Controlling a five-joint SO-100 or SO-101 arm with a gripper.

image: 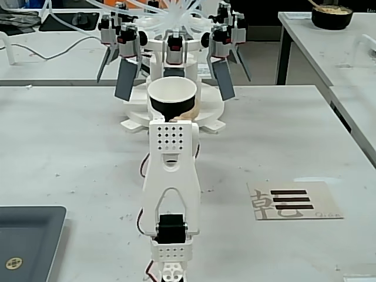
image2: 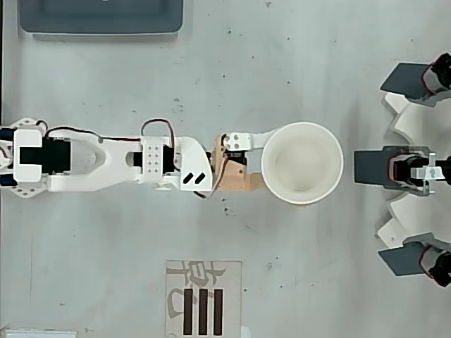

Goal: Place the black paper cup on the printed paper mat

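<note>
The black paper cup (image: 171,97) stands upright at the end of my arm, its white inside and rolled rim facing up; the overhead view shows its round white mouth (image2: 301,163). My gripper (image2: 273,163) reaches in from the left of that view, and its fingers close on the cup's side below the rim, so the tips are hidden. In the fixed view the gripper (image: 172,115) sits just beneath the cup's black wall. The printed paper mat (image: 294,201) lies flat on the table to the right of the arm, at the bottom edge in the overhead view (image2: 203,299), well apart from the cup.
A white stand (image: 176,53) carrying several dark-fingered tools stands right behind the cup, on the right in the overhead view (image2: 416,169). A dark grey tray (image: 29,235) lies at the near left. A black bowl (image: 332,14) rests on another table.
</note>
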